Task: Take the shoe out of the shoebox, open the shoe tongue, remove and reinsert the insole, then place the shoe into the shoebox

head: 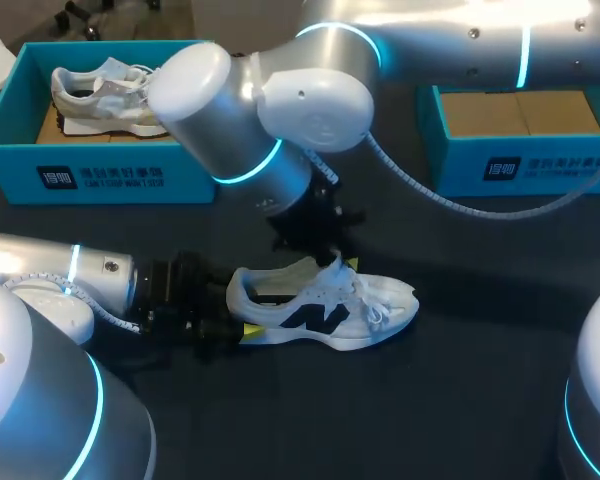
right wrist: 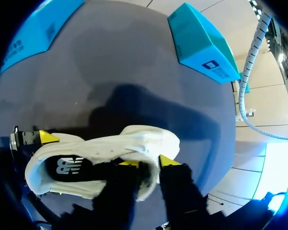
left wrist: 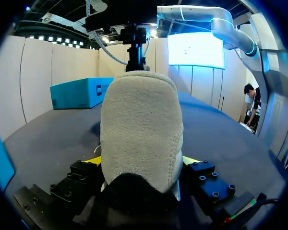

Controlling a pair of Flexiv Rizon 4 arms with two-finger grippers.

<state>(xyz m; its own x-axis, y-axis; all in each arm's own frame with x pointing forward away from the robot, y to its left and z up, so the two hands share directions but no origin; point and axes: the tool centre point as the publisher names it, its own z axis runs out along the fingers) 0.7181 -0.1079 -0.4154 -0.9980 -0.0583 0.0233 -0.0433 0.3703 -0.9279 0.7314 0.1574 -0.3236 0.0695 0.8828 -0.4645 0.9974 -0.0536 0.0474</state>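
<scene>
The shoe lies on its sole on the dark table, outside both boxes. At its heel, my left gripper is clamped on the shoe, one yellow tip on either side of the heel cup. Over its throat, my right gripper comes down from above, its fingers pinched on the tongue. The insole shows inside the shoe. Beyond the heel stands a teal shoebox holding a second shoe. Beyond the toe stands another teal box.
</scene>
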